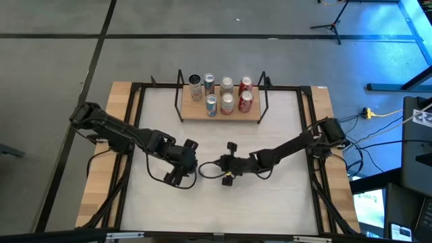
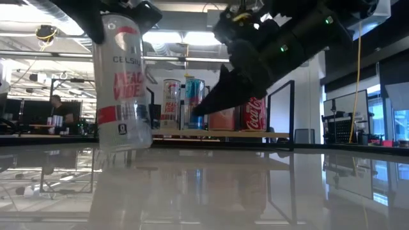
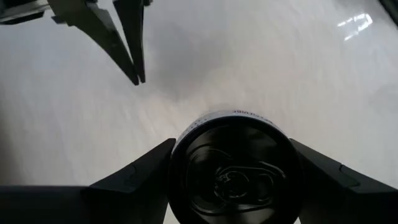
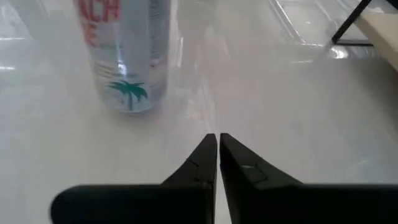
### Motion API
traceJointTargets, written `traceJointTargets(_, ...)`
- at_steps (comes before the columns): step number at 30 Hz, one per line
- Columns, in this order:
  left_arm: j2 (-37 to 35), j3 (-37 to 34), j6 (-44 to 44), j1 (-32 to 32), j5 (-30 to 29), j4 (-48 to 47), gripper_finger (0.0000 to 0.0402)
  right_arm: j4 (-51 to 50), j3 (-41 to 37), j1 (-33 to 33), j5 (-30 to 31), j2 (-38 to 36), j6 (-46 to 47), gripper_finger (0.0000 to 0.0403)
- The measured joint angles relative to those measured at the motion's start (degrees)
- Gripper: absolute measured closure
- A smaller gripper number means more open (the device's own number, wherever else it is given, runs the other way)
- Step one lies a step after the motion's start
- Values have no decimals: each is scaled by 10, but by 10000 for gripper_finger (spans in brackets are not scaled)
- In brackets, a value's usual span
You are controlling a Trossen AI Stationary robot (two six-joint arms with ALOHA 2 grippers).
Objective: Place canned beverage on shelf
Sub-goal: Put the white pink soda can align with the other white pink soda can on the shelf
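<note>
Can: white Celsius can (image 2: 123, 89) stands upright, at or just off the white table (image 1: 270, 135); contact with the surface cannot be told. It is near the table's middle, well short of the shelf.
Grip: left gripper (image 3: 231, 171) grasps the can at its top, 1 finger on each side of the rim; the pull-tab shows between them in the left wrist view.
Shelf: light-wood shelf (image 1: 253, 116) at the far side carries 7 cans in 2 rows. The front row holds 3, and its left end looks free.
Right arm: right gripper (image 4: 217, 149) is clenched with nothing in it, hovering low just beside the can.
Step in hand: judged as handing the can to the right gripper.
Method: after the handover, lift clear of the table first, keep the can vertical, and travel over the front edge between the black uprights (image 1: 180, 94).
Risk: the top-only hold could let the can swing; the standing cans could be knocked.
Advice: lower squarely into the free spot and let go only once seated.
</note>
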Motion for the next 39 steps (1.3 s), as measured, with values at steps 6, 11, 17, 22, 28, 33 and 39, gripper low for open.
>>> traceJointTargets(6, 4, 0, -9, 8, 1, -9, 158, 84, 1, -5, -34, 9, -2, 384)
traceJointTargets(11, 4, 0, -6, 5, 1, -15, 158, 135, 0, -4, -50, 31, -1, 384)
traceJointTargets(17, 4, 0, -7, 8, -4, -14, 158, 187, 0, -9, -61, 56, -2, 375)
traceJointTargets(22, 4, 0, -38, 7, -12, -6, 141, 192, 0, -9, -61, 60, -3, 322)
traceJointTargets(28, 3, 0, -46, 7, -36, 4, 96, 225, 0, -8, -76, 60, -17, 251)
traceJointTargets(33, 3, 0, -40, 1, -29, 7, 85, 220, 0, -8, -76, 60, -18, 219)
traceJointTargets(39, 3, 31, -31, -1, -49, -1, 91, 214, 0, -8, -49, 60, -19, 212)
